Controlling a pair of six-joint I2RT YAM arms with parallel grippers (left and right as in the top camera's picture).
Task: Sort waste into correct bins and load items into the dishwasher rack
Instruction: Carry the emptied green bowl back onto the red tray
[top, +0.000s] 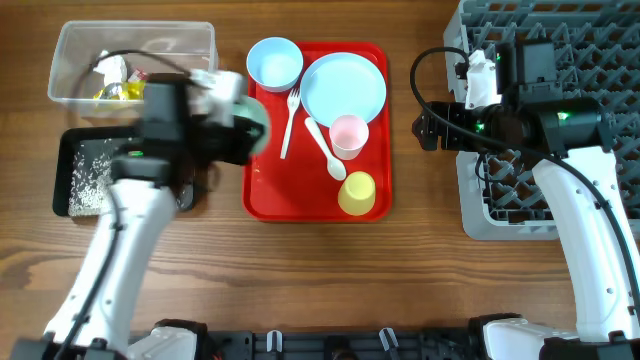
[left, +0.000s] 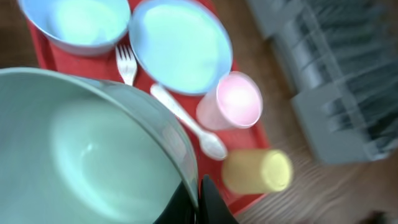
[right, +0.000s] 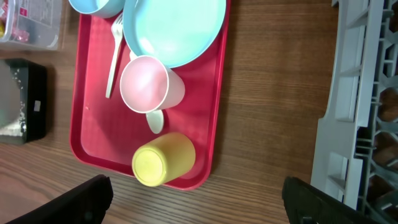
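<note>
Wooden table (top: 420, 270) underneath: with left gripper (left: 198, 194) pinching the bowl (left: 81, 149) rim, carry level to the red tray's empty front-left part and release it there, away from the wide, empty right gripper (right: 198, 198)

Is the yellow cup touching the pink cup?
Apart. The right wrist view shows red tray and the spoon between the yellow cup and the pink cup.

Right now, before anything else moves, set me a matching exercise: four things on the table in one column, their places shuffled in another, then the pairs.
Things:
1 rice grains
2 snack wrappers
3 yellow cup
4 white fork

Places:
A between the blue bowl and the plate
B in the black tray
C in the clear tub
D in a corner of the red tray

Pairs: 1-B, 2-C, 3-D, 4-A
</note>
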